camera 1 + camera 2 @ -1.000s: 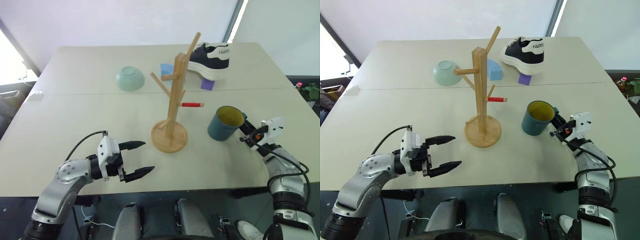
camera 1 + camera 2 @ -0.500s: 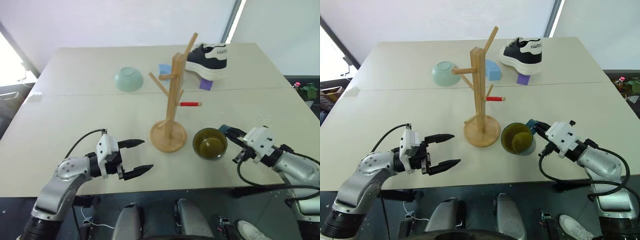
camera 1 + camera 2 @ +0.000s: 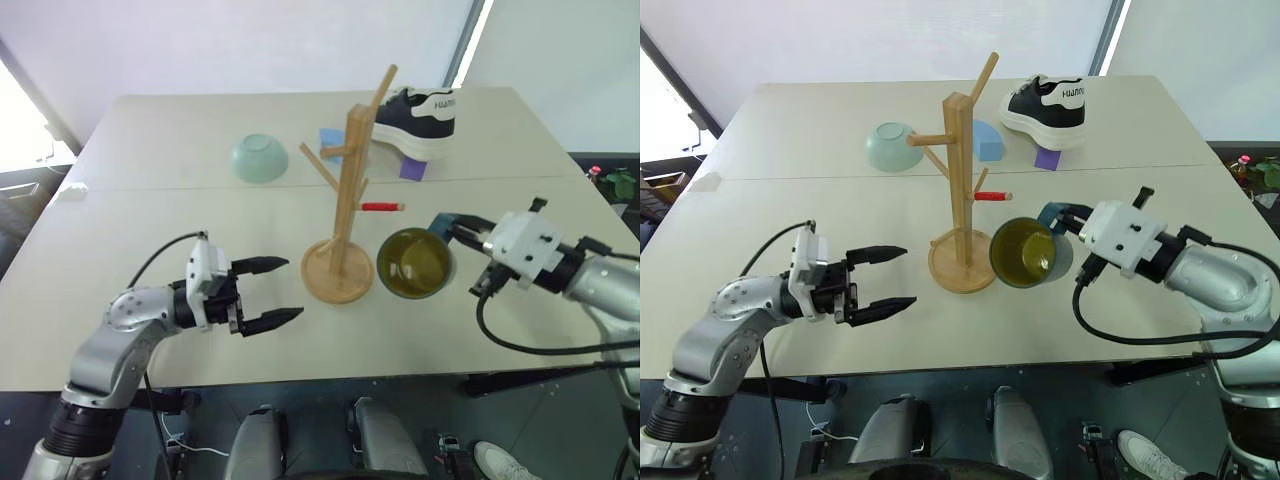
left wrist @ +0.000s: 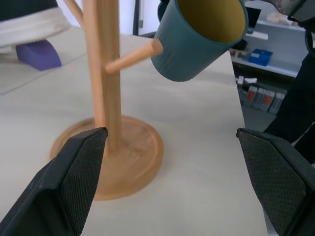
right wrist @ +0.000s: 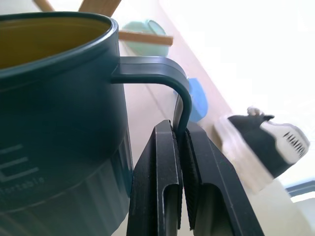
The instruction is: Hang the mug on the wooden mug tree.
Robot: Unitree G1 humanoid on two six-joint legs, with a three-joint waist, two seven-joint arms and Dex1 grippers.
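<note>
The dark teal mug point(image 3: 412, 265) with its yellow-olive inside hangs above the table, tipped on its side so its mouth faces me. My right gripper point(image 3: 456, 226) is shut on its loop handle point(image 5: 162, 73). The mug sits just right of the wooden mug tree point(image 3: 345, 200), close to a low peg point(image 4: 130, 59). The tree stands upright on its round base point(image 3: 962, 268) at the table's middle. Left of that base, my left gripper point(image 3: 286, 290) stands open and level, pointing at the tree with nothing between its fingers.
A pale green bowl point(image 3: 260, 158) lies upside down at the back left. A black and white sneaker point(image 3: 420, 115), a blue block point(image 3: 328, 136) and a purple block point(image 3: 413, 168) sit behind the tree. A red-covered peg of the tree sticks out to its right.
My right gripper has lifted the mug off the table and carried it left toward the tree, rolling it so the mouth faces me. The left gripper has risen slightly.
</note>
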